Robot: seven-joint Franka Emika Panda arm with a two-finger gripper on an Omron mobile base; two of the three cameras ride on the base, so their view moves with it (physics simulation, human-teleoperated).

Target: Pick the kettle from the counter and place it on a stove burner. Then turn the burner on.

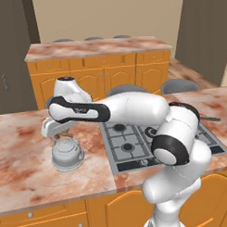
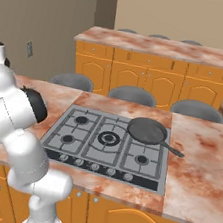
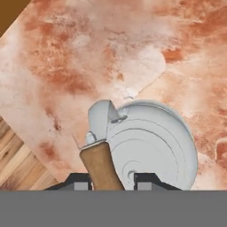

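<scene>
- Silver-grey kettle [image 1: 67, 153] stands on the bench [image 1: 24, 169], just left of the cooktop [image 2: 110, 142].
- Brown handle [image 3: 101, 166] lies between the jaws, which stand on both sides of it; a firm grip I cannot confirm.
- Advice: close on the handle's middle, then lift straight up.

My own gripper is covering the top of the kettle [image 1: 67, 154] in the left base view, so its handle [image 3: 101, 166] is partly hiding there. In the hand view the handle's near end is running off the bottom, between my fingertips [image 3: 81, 182].
</scene>
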